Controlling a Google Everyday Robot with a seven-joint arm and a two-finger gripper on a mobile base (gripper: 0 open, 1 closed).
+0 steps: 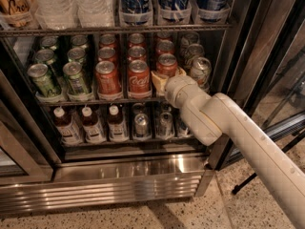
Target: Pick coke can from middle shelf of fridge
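Your gripper (167, 75) is at the coke can (167, 62) just ahead; whether it grips, you cannot tell; withdrawal is not yet done.

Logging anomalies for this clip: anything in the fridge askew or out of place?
The silver-white aluminium can at the right end of the middle wire shelf stands upright like the other cans. The gripper sits at the neighbouring red can.

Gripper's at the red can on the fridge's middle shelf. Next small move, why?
Probably a short, straight pull back, if the grasp holds. The gripper sits at the small red aluminium coke can, front of the wire middle shelf, with a silver-white can and another red can close on either side.
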